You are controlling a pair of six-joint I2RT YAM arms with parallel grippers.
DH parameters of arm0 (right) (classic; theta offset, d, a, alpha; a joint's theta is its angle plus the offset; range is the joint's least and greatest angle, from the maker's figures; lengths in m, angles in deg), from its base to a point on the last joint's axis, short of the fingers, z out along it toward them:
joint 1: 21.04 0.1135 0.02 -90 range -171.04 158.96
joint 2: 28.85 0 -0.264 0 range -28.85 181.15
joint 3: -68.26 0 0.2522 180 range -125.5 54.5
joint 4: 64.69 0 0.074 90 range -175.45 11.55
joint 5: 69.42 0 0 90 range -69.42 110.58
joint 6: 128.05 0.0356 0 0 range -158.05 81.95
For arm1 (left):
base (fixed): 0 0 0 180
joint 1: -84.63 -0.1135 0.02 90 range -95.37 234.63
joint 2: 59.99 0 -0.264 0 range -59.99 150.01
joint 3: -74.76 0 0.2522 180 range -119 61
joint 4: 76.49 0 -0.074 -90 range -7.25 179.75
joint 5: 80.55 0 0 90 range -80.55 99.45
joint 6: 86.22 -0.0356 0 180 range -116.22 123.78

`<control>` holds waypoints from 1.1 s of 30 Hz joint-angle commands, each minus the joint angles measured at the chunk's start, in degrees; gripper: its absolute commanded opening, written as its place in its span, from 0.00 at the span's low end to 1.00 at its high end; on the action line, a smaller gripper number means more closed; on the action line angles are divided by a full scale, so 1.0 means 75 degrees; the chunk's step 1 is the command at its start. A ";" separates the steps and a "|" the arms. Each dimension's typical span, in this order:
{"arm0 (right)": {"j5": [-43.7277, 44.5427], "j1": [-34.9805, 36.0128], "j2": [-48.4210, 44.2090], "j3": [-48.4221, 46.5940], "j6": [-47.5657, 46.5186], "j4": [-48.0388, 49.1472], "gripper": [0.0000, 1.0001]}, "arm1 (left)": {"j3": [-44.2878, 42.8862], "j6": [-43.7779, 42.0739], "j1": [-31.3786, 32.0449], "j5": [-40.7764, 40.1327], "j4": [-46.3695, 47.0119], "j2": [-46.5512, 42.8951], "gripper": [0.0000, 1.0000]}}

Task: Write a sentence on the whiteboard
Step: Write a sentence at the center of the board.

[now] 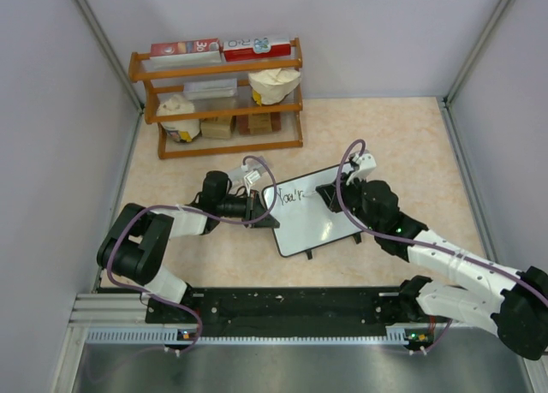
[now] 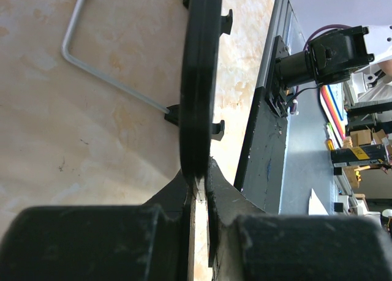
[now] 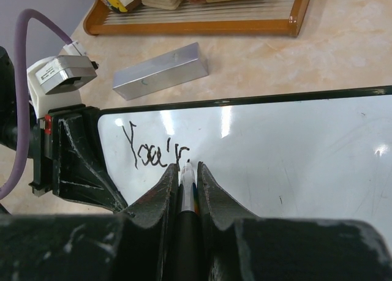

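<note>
The whiteboard (image 1: 318, 217) lies tilted in the middle of the table; it also shows in the right wrist view (image 3: 294, 146). Black script "You'r" (image 3: 156, 152) is on its upper left part, small in the top view (image 1: 290, 197). My left gripper (image 1: 259, 208) is shut on the whiteboard's left edge; in the left wrist view the black frame (image 2: 199, 85) runs edge-on between its jaws (image 2: 200, 178). My right gripper (image 3: 187, 169) is shut on a marker (image 3: 187, 183), its tip on the board just right of the "r".
A wooden rack (image 1: 223, 98) with boxes and bags stands at the back left. A silver metal block (image 3: 160, 70) lies beside the board's far edge. The board's wire stand (image 2: 92, 60) shows underneath. The arm bases' black rail (image 1: 282, 307) runs along the near edge.
</note>
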 commanded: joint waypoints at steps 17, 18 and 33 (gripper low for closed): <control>0.0645 -0.0113 0.0144 -0.0264 -0.0037 -0.0250 0.00 | 0.0038 -0.0272 0.0043 0.0080 -0.0095 0.0015 0.00; 0.0668 -0.0124 0.0133 -0.0264 -0.0048 -0.0274 0.00 | 0.0038 -0.0260 0.0055 0.0091 -0.0095 0.0015 0.00; 0.0692 -0.0324 0.0168 -0.0498 0.0022 -0.0274 0.00 | 0.0050 -0.0260 0.0055 0.0091 -0.0095 0.0015 0.00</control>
